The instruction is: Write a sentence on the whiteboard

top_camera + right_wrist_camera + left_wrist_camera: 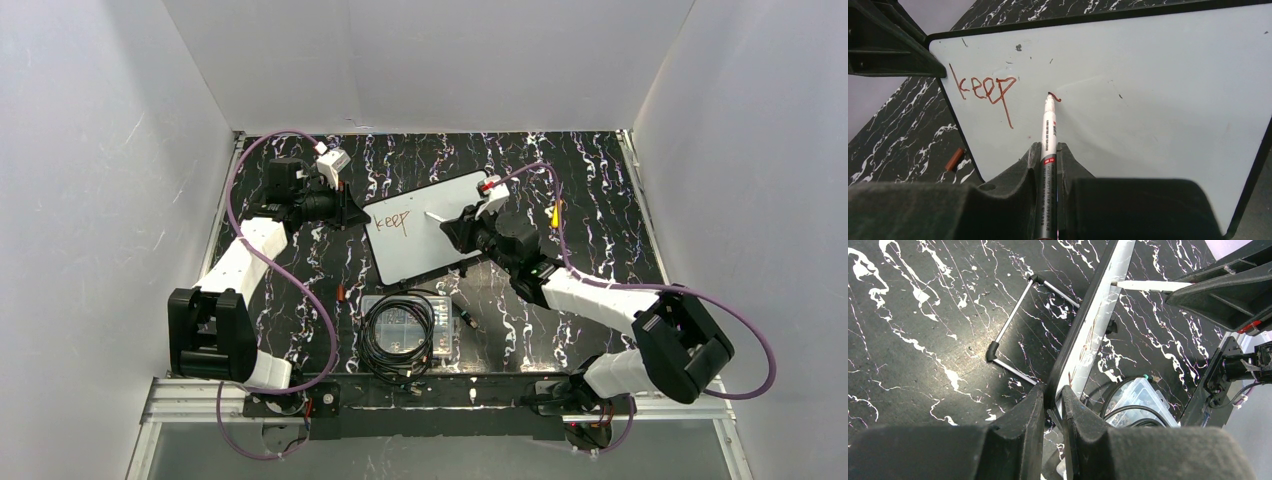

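Note:
The whiteboard (425, 240) stands tilted at the table's middle, with a black rim. On it is the word "keep" (391, 224) in reddish-brown marker, also clear in the right wrist view (985, 90). My left gripper (1053, 397) is shut on the whiteboard's left edge (1088, 330). My right gripper (1048, 150) is shut on a white and grey marker (1048, 150). The marker's tip touches the board (1158, 90) at a short fresh red stroke (1055, 97) to the right of "keep". The right gripper shows in the top view (455, 228) over the board's right half.
A clear plastic box with coiled black cable (408, 328) lies in front of the board. A brown marker cap (953, 159) lies on the table by the board's near-left edge. A small yellow and red item (554, 213) lies to the right. White walls enclose the table.

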Robot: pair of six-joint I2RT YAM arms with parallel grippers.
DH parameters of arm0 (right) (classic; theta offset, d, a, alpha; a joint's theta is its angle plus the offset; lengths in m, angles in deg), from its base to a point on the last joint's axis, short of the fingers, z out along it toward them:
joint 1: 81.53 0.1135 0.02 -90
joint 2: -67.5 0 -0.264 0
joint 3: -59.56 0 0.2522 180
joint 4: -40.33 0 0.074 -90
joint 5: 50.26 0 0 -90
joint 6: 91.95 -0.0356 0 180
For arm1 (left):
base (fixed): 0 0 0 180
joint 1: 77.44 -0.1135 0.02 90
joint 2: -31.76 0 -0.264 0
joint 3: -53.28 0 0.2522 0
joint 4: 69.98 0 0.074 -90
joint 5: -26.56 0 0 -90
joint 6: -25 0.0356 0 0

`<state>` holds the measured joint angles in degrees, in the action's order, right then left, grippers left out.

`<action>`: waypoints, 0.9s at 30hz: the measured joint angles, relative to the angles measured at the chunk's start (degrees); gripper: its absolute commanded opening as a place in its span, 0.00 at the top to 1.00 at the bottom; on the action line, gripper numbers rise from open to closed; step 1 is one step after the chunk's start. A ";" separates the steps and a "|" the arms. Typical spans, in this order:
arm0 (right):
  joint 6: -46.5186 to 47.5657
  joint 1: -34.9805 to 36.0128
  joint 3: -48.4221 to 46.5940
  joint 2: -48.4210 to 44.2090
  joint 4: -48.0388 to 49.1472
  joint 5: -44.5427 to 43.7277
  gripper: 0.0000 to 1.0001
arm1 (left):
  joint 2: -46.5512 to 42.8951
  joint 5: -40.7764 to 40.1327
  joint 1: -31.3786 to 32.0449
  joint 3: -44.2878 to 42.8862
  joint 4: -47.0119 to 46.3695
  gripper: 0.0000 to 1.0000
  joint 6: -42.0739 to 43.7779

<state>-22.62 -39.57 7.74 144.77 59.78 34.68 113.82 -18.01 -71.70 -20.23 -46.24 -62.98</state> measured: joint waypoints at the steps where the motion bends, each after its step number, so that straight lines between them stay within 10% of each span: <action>1: 0.04 0.00 -0.09 0.13 0.11 0.31 0.99 | 0.00 0.00 0.00 -0.02 0.00 1.00 0.00; 27: 0.22 0.07 1.53 -0.24 -0.31 1.14 0.99 | 0.00 0.00 0.00 -0.02 -0.02 1.00 0.00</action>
<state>-22.40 -39.51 9.27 144.53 59.48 35.82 113.82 -18.01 -71.70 -20.25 -46.26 -62.98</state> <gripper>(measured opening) 0.215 0.148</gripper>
